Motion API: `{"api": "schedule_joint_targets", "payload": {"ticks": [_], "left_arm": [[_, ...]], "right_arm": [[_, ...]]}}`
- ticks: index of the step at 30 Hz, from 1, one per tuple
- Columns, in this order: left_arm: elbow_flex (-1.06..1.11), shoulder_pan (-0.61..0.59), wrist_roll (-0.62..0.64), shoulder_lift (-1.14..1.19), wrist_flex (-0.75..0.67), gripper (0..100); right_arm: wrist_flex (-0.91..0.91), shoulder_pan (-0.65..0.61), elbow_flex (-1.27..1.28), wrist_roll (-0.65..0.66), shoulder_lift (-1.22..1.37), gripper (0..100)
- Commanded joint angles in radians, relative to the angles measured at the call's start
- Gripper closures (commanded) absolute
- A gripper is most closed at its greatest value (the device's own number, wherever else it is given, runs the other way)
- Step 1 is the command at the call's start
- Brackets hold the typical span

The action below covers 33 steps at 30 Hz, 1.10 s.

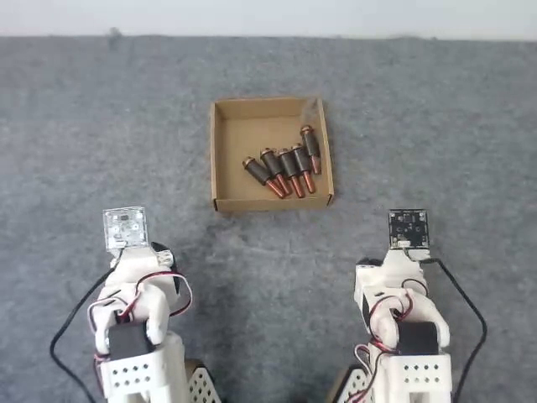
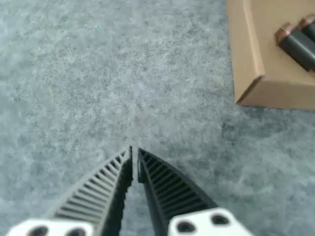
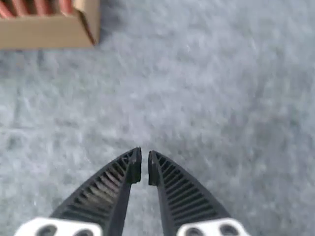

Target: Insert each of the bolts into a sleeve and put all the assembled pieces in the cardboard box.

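Closest in, the left gripper (image 2: pixel 134 150) has its 2 ribbed fingers pressed tip to tip with nothing between them. The right gripper (image 3: pixel 144 153) is all but closed too, a sliver of gap, also empty. Ahead of both sits the cardboard box (image 1: pixel 215 155), off toward the right arm's side from the left gripper and toward the left arm's side from the right one. Neither arm looks clearly nearer.

Inside lie 5 assembled pieces (image 1: pixel 287 163), side by side, long axes running roughly away from the grippers on a slight slant, copper tips pointing back toward the arms. From above all 5 can be counted. The left wrist view catches a near corner with 2 dark sleeve ends, the right wrist view a corner with copper tips behind its wall. Grey mat (image 1: pixel 101 126) lies under everything. To my eye the job looks finished, with no further grasp called for.
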Motion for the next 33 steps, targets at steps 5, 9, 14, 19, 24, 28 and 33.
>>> {"api": "schedule_joint_targets", "payload": {"ticks": [5, 9, 14, 19, 24, 28, 33], "left_arm": [[-0.01, 0.002, -0.009, 0.0, 0.005, 99], [-0.01, -0.037, -0.012, -0.002, 0.0, 99], [-0.01, -0.207, -0.012, -0.008, -0.021, 99], [-0.01, -0.319, -0.017, -0.008, -0.104, 99], [-0.01, -0.256, -0.112, -0.008, -0.018, 99], [-0.01, -0.196, -0.117, -0.008, -0.025, 99], [-0.01, -0.025, -0.117, -0.008, -0.025, 99]], "right_arm": [[0.101, 0.016, 0.017, 0.015, -0.016, 99.0], [0.101, 0.016, 0.017, 0.017, -0.016, 99.0], [0.101, 0.016, 0.017, 0.017, -0.016, 99.0], [0.101, 0.016, 0.017, 0.017, -0.016, 99.0], [0.101, 0.016, 0.017, 0.017, -0.016, 99.0], [0.101, 0.016, 0.017, 0.017, -0.016, 99.0], [0.101, 0.016, 0.017, 0.017, -0.016, 99.0]]}}
